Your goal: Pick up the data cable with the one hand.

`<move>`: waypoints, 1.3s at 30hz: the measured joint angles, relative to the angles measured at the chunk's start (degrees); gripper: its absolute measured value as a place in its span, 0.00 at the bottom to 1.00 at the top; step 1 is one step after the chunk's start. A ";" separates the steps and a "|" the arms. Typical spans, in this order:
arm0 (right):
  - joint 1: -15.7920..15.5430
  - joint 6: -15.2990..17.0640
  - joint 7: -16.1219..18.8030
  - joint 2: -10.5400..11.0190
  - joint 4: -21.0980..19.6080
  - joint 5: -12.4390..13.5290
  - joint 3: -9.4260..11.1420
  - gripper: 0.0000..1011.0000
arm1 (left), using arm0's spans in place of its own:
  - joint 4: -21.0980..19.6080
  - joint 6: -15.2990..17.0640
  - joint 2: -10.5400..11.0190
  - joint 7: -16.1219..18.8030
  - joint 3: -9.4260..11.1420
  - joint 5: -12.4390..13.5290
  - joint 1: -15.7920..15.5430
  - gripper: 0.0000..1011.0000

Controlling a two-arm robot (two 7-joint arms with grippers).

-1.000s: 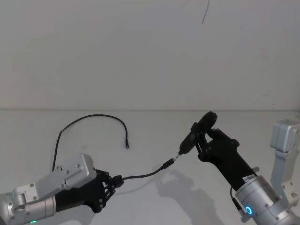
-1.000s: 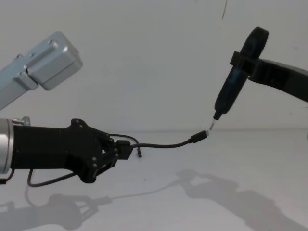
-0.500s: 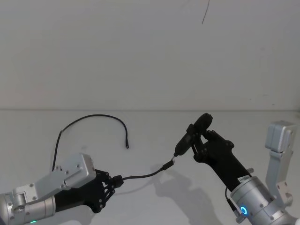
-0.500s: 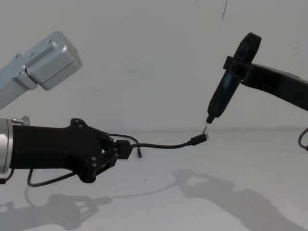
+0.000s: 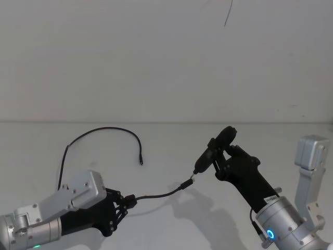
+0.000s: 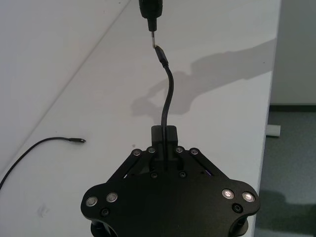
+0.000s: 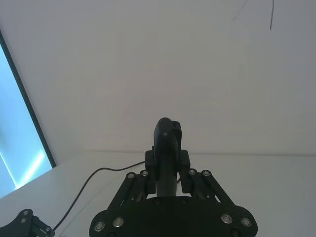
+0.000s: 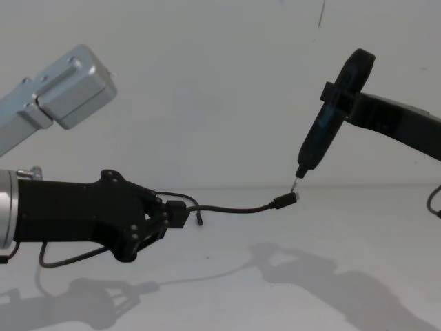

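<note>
Right tool [image 5: 214,154], clenched on probe [image 8: 318,134], had moved leftward, tip at plug [image 8: 285,200]. Left tool [image 8: 167,219] gripped cable [image 5: 156,196], held above surface [image 5: 166,146], axis running rightward.

My left gripper [image 5: 126,202] sits low on the left, its fingers closed on the cable [image 5: 156,196] a little way back from one plug. From there the cable runs forward and right, held off the table [image 5: 171,140], and that plug [image 5: 186,184] meets the metal tip of the tool [image 5: 213,152]. My right gripper [image 5: 221,157] clamps the tool, which slants down and left. The rest of the cable loops back behind my left arm in an arc, its other plug [image 5: 141,161] lying on the table.
</note>
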 joint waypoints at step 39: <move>-0.15 -0.17 -0.61 -0.13 0.15 -0.60 0.62 0.26 | 0.01 0.00 0.00 0.00 0.00 0.00 0.00 0.04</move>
